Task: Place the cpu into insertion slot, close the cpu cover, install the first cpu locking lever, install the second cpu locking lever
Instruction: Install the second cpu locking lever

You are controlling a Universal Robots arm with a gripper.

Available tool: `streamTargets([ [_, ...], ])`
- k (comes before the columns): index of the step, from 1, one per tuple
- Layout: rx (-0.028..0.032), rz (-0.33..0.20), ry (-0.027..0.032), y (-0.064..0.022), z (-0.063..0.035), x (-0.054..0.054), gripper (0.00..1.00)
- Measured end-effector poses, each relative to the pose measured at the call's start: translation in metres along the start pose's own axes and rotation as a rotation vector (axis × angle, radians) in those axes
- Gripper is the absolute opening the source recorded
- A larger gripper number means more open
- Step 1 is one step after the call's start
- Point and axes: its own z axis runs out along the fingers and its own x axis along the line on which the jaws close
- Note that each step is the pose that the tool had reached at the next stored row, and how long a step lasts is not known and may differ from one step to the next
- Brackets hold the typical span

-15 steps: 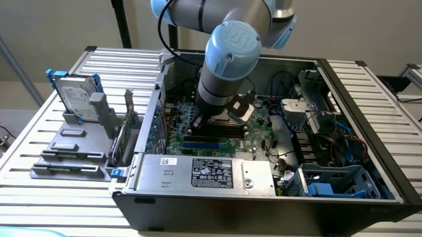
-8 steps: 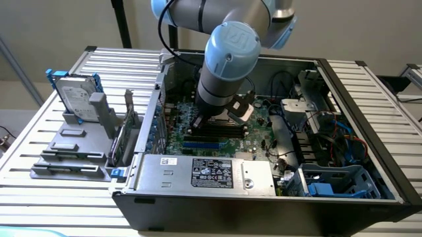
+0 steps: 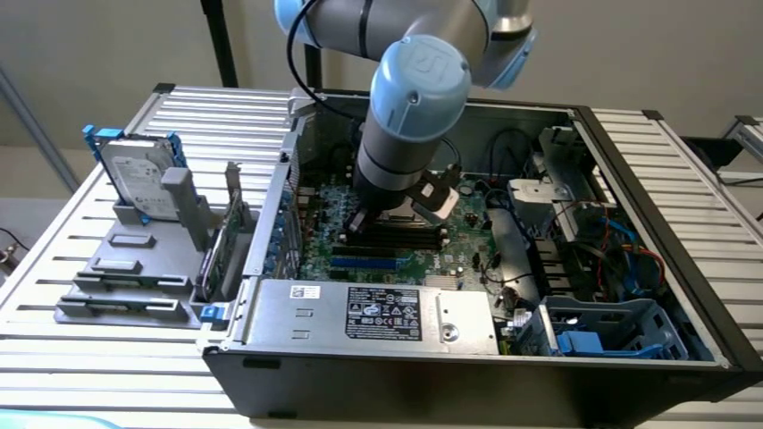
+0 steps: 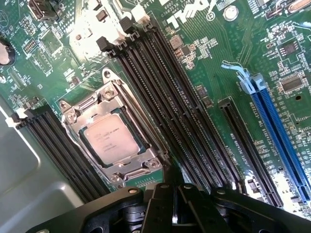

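Black gripper (image 4: 172, 204) hardware sits closest to the wrist camera; its fingers are closed and empty. Beyond it, the green circuit board (image 4: 218, 73) carries the silvery square cpu cover (image 4: 114, 138), closed over the shiny silver cpu (image 4: 111, 138) seated in its socket.

This is a robotics lab or workshop: an open computer case (image 3: 477, 268) lies on a slatted metal bench (image 3: 71, 295), under a robot arm (image 3: 412, 98), beside a hard drive (image 3: 134, 179) in a grey fixture (image 3: 125, 277).
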Motion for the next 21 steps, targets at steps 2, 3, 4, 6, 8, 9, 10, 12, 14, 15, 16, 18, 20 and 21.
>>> streamTargets([
  [2, -0.0027, 0.001, -0.0043, -0.0001, -0.0002, 0.0, 0.11],
  [3, -0.0038, 0.001, -0.0058, -0.0002, -0.0007, 0.0, 0.11],
  [4, -0.0046, 0.001, -0.0068, -0.0005, -0.0015, 0.0, 0.11],
  [6, -0.0054, 0.001, -0.0078, -0.0013, -0.0044, 0.002, 0.11],
  [8, -0.0061, 0.001, -0.0096, -0.0027, -0.009, 0.003, 0.11],
  [9, -0.0064, 0.001, -0.0099, -0.0033, -0.0112, 0.003, 0.11],
  [10, -0.0065, 0.001, -0.0102, -0.004, -0.0134, 0.004, 0.11],
  [12, -0.0067, 0.001, -0.0105, -0.0056, -0.0183, 0.005, 0.11],
  [14, -0.0067, 0.001, -0.0106, -0.0081, -0.0252, 0.007, 0.11],
  [15, -0.0067, 0.001, -0.0105, -0.0096, -0.0287, 0.007, 0.11],
  [16, -0.0067, 0.001, -0.0105, -0.0113, -0.0323, 0.008, 0.11],
  [18, -0.0069, 0.001, -0.0107, -0.0138, -0.0372, 0.009, 0.11],
  [20, -0.0067, 0.001, -0.0106, -0.014, -0.0378, 0.009, 0.11],
  [21, -0.0066, 0.001, -0.0105, -0.0141, -0.0378, 0.009, 0.11],
])
